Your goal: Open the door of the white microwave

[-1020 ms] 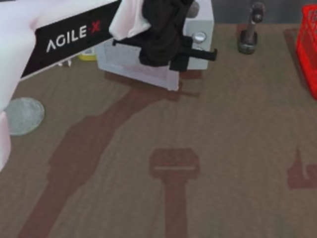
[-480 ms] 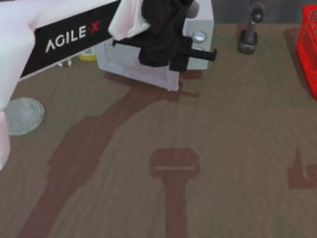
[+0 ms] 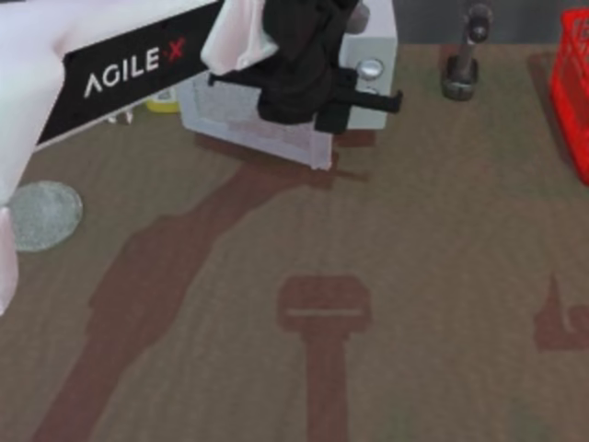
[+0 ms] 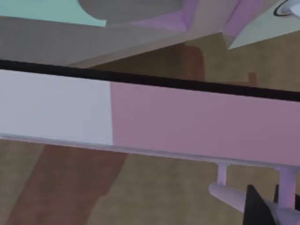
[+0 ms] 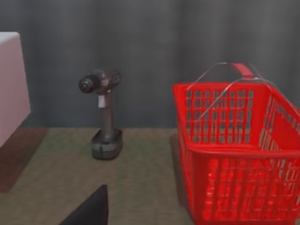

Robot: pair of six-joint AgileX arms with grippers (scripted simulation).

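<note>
White microwave (image 3: 373, 51) sits at the far edge of the tabletop (image 3: 433, 239), a little left of the middle, largely covered from above by my left arm. Its door (image 3: 267, 129) stands swung slightly outward, the free corner jutting toward the near side, with the grey mesh window facing up and forward. In the left wrist view the door (image 4: 154, 117) fills the frame as a wide pale band with a dark top edge.

Left gripper (image 3: 354, 97) hangs over the door's free edge beside a silver knob (image 3: 370, 67); its black fingers stick out to the right, and I cannot tell whether they clamp anything.

Right of the microwave a drill (image 3: 460, 64) stands upright near the far edge, well apart. A red basket (image 3: 572, 92) occupies the far right corner. A grey round disc (image 3: 41, 214) lies near the left edge.

Right gripper does not appear from above; only a dark sliver (image 5: 89, 211) shows in its own wrist view.
</note>
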